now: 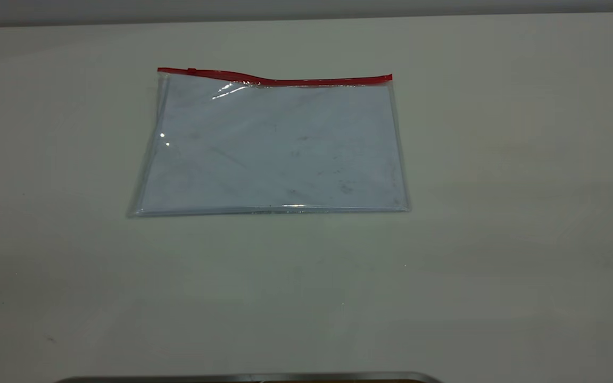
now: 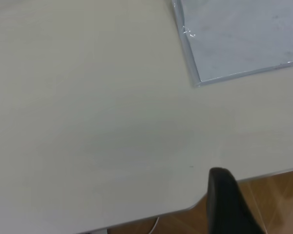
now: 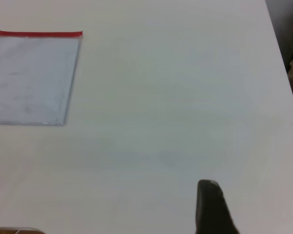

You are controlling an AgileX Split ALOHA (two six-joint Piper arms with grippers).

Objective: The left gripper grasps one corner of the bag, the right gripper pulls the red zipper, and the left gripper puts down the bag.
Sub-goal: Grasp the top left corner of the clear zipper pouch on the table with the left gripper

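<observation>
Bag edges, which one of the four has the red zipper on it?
The far long edge of the bag: the red zipper runs along it; the other three edges are plain clear plastic.

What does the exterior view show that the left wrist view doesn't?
Only the exterior view shows the whole bag lying flat, with the red zipper along its far edge and the slider tab near the left end. Only the left wrist view shows the left gripper and the wooden floor past the table edge. Both show the bag's corner and the table.
</observation>
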